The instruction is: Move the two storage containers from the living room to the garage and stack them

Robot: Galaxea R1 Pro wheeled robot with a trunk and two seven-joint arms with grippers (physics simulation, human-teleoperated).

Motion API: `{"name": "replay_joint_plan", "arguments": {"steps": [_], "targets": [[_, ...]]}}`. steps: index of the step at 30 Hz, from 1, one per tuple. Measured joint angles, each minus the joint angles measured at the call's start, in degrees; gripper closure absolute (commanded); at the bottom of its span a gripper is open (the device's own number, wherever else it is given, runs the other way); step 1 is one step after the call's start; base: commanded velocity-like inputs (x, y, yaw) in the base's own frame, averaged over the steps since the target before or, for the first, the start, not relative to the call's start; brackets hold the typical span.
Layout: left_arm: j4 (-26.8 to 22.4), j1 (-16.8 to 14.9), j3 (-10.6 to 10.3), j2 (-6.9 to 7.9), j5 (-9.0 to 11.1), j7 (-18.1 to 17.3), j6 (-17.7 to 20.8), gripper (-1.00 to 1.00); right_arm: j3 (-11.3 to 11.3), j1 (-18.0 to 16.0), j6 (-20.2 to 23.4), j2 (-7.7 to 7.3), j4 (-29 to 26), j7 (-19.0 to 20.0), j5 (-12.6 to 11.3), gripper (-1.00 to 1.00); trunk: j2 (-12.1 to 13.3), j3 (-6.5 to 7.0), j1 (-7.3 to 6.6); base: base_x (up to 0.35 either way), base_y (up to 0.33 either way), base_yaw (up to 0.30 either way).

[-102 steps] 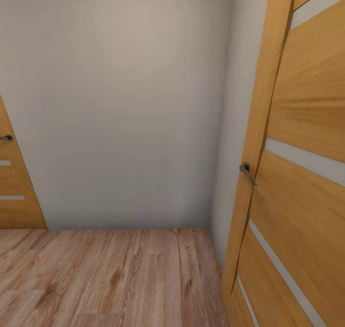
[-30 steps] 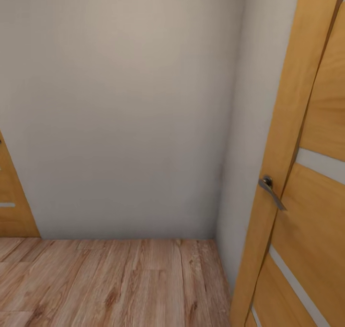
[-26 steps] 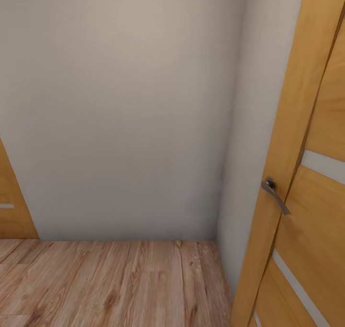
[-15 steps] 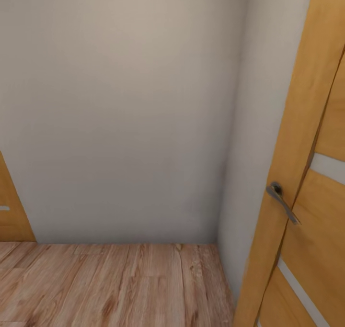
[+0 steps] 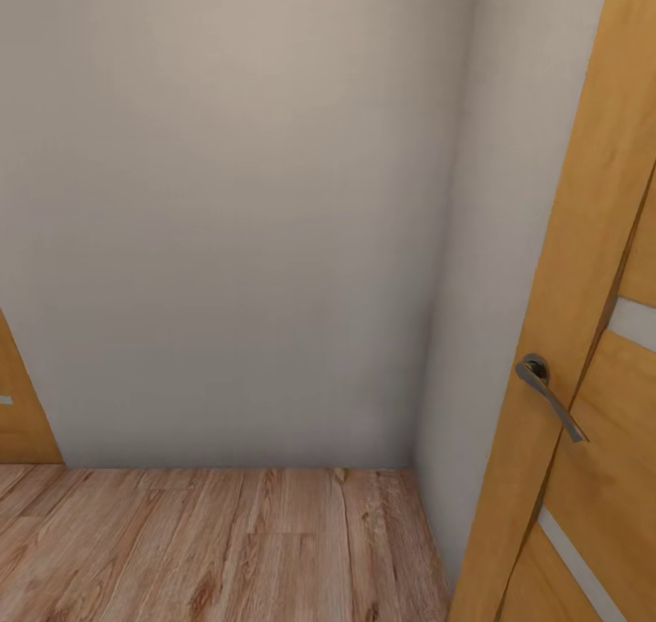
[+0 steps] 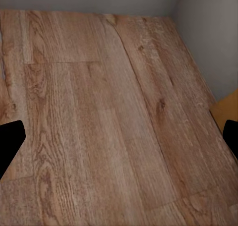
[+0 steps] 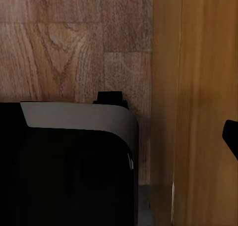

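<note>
Beneath the left gripper (image 6: 119, 141), gaping wide and holding nothing, wood-plank floor (image 6: 99, 112) is passing; the wooden door (image 5: 583, 349) is standing right.

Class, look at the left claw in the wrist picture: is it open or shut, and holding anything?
Open and empty. The left claw shows dark fingertips at opposite picture edges, with bare wood-plank floor between them.

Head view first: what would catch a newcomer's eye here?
The orange wooden door at the right, with pale inset strips and a grey lever handle, stands out against the plain cream wall. Below runs the light wood-plank floor, and a sliver of a second door shows at the left edge. No storage container is in sight here.
</note>
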Motion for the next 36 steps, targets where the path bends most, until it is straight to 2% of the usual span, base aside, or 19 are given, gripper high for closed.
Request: {"name": "replay_joint_plan", "arguments": {"steps": [7, 17, 36], "targets": [[0.0, 0.0, 0.0, 0.0, 0.0, 0.0, 0.0, -1.0, 0.0, 0.0, 0.0, 0.0, 0.0, 0.0, 0.0, -1.0, 0.0, 0.0, -0.01, 0.019, 0.0, 0.0], [0.0, 0.0, 0.0, 0.0, 0.0, 0.0, 0.0, -1.0, 0.0, 0.0, 0.0, 0.0, 0.0, 0.0, 0.0, -1.0, 0.0, 0.0, -0.01, 0.156, 0.0, 0.0], [0.0, 0.0, 0.0, 0.0, 0.0, 0.0, 0.0, -1.0, 0.0, 0.0, 0.1, 0.0, 0.0, 0.0, 0.0, -1.0, 0.0, 0.0, 0.0, 0.013, 0.0, 0.0]]}}
